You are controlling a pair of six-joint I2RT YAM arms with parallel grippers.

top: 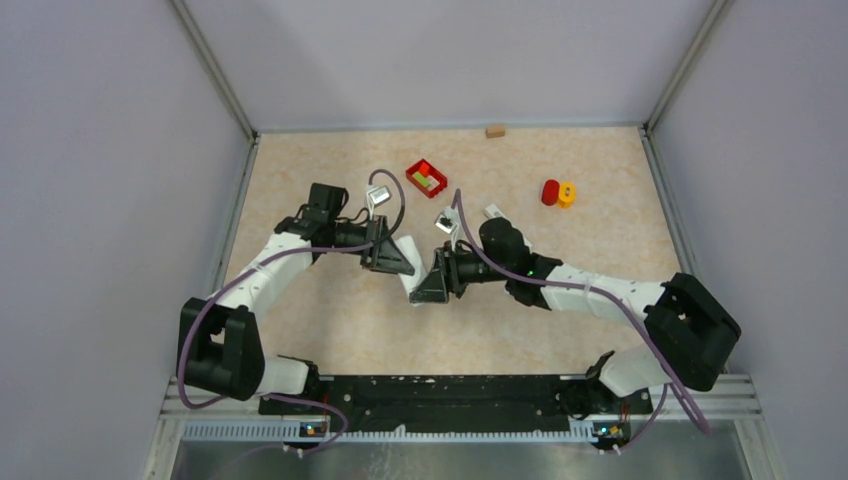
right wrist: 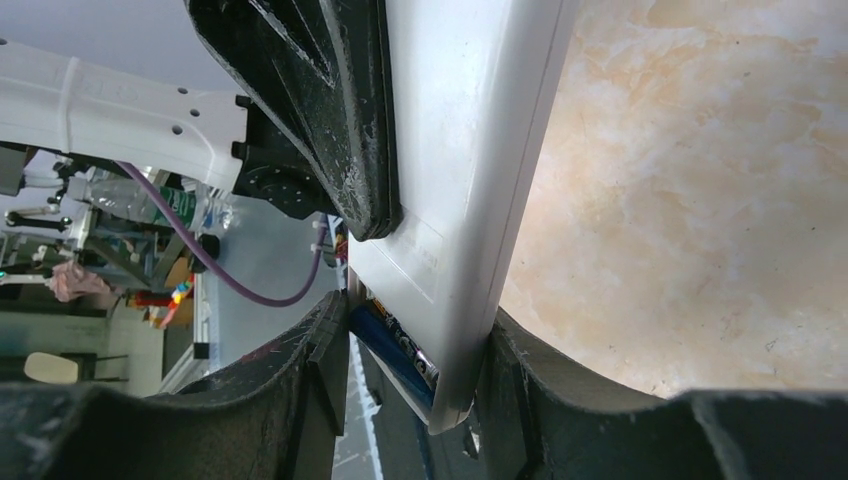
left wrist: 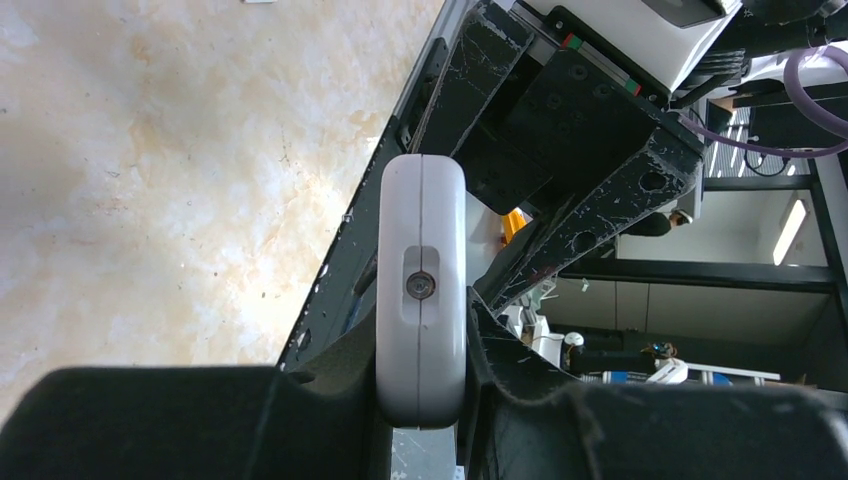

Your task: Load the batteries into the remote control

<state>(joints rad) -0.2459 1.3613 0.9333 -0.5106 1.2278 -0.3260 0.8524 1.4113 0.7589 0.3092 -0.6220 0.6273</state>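
A white remote control (top: pixel 408 250) hangs above the middle of the table, held between both arms. My left gripper (top: pixel 400 260) is shut on one end of it; in the left wrist view the remote (left wrist: pixel 421 250) stands edge-on, pinched between the fingers of that gripper (left wrist: pixel 422 322). My right gripper (top: pixel 430 284) is shut on the other end. In the right wrist view the remote (right wrist: pixel 470 150) sits between the fingers of that gripper (right wrist: pixel 415 320), its compartment open. Inside lie two batteries, a blue one (right wrist: pixel 385 349) and a dark one (right wrist: pixel 411 351).
A red tray (top: pixel 426 178) with green and yellow bits stands behind the grippers. A red-and-yellow object (top: pixel 557 193) lies at the right, a wooden block (top: pixel 495 131) at the back wall. Small pale pieces (top: pixel 378 197) (top: pixel 445 222) (top: pixel 493 211) lie near the arms.
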